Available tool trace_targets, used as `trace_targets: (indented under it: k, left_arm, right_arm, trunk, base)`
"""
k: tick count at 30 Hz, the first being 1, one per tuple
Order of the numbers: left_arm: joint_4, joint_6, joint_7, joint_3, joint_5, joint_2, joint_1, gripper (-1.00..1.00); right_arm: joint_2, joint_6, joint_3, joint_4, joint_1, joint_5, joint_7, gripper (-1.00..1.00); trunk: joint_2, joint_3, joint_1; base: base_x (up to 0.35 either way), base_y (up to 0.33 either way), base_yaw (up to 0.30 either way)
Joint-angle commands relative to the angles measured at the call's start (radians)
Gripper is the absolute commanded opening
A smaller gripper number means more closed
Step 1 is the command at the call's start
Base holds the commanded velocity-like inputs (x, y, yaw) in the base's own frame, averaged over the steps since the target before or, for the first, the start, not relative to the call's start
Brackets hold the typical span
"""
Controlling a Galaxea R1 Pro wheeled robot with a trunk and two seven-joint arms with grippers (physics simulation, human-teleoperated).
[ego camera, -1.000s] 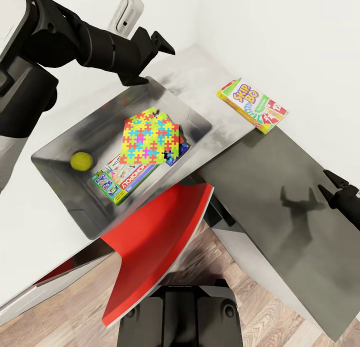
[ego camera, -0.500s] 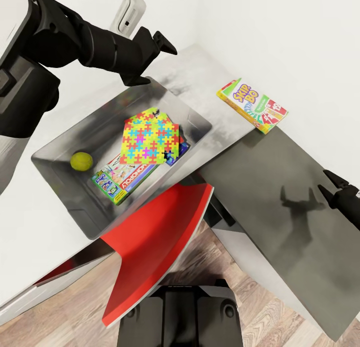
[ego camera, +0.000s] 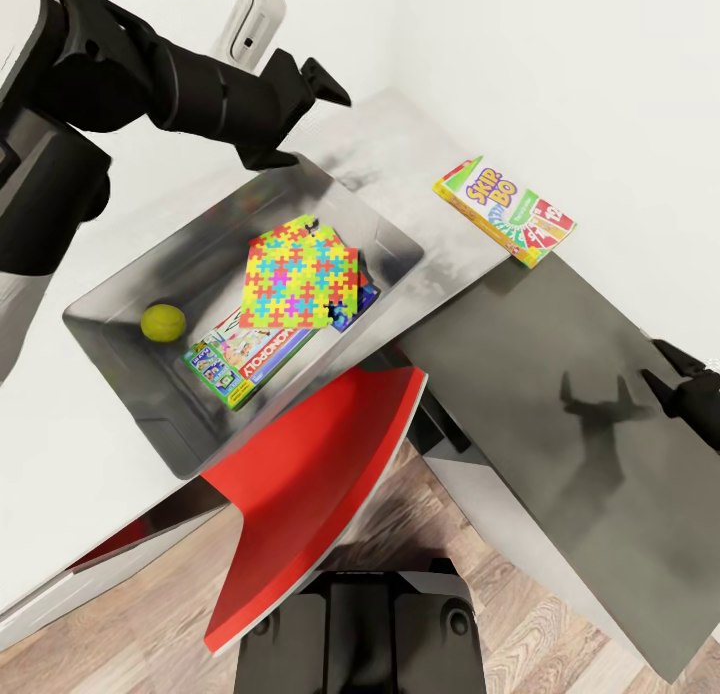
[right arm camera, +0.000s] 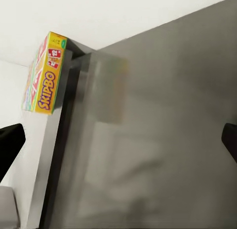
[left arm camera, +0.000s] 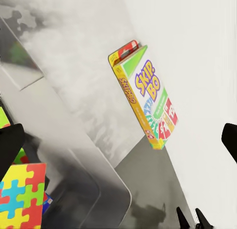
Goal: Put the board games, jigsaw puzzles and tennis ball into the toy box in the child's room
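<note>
Right end effector (ego camera: 668,366) has slid slightly down and outward over the dark worktop (ego camera: 560,374), fingers wide, empty; left end effector (ego camera: 312,89) barely moved, wide, empty above the toy box (ego camera: 120,304). Skip-Bo box (ego camera: 503,210) sits ahead of the right end effector, well apart, the last toy outside the box; ball (ego camera: 162,321), puzzles (ego camera: 298,274) and Monopoly box (ego camera: 245,354) lie inside.

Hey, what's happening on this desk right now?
A robot is tidying toys into the toy box on the table. The tennis ball, Monopoly game and jigsaw puzzles are already inside. The Skip-Bo game lies outside on the table. Both hands are open and empty: the left hand above the box's far rim, the right hand over the dark section.
</note>
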Motion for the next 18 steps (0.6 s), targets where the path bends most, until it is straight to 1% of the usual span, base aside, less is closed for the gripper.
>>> trace_targets:
  k: [1, 5, 11, 18]
  left_arm:
    - [-0.006, 0.007, 0.005, 0.005, 0.01, 0.006, -0.001, 1.0]
    - [-0.029, 0.03, 0.006, 0.027, 0.032, 0.029, -0.001, 1.0]
    - [-0.062, 0.042, 0.006, 0.061, 0.065, 0.063, -0.001, 1.0]
    - [-0.091, 0.049, 0.007, 0.1, 0.076, 0.103, -0.001, 1.0]
  right_arm:
    - [-0.006, 0.014, -0.007, -0.005, 0.005, -0.014, -0.001, 1.0]
    - [-0.028, 0.037, -0.029, -0.027, 0.027, -0.038, -0.001, 1.0]
    - [-0.062, 0.071, -0.063, -0.037, 0.06, -0.073, -0.001, 1.0]
    - [-0.102, 0.095, -0.075, -0.044, 0.099, -0.113, 0.0, 1.0]
  trunk:
    - [-0.001, -0.001, 0.001]
    - [-0.001, -0.001, 0.001]
    - [-0.001, -0.001, 0.001]
    - [-0.001, -0.001, 0.001]
  base:
    - [0.0, 0.0, 0.0]
    - [0.0, 0.0, 0.0]
    - [0.0, 0.0, 0.0]
    - [0.0, 0.0, 0.0]
